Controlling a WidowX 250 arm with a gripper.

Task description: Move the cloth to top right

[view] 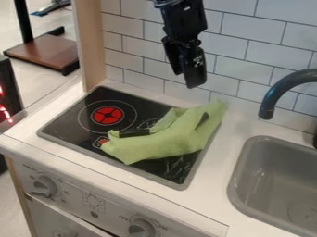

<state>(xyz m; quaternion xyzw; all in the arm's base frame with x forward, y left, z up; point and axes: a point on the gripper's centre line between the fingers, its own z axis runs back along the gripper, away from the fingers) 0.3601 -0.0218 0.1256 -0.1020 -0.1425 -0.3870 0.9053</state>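
Well, across the white counter [226, 138], the black stovetop [75, 128] sits left of the grey sink [246, 159], with the crumpled green cloth [167, 144] draped over the stovetop's middle and right, one end reaching its far right edge. Above the far side hangs the black gripper [187, 81], whether spread or pressed together I cannot tell, left of the dark faucet [272, 96].

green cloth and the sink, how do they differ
The cloth is light green, while the sink is grey. The cloth is crumpled and uneven in outline; the sink is a smooth basin with rounded corners. The cloth lies loose on the stovetop, whereas the sink is set into the counter.
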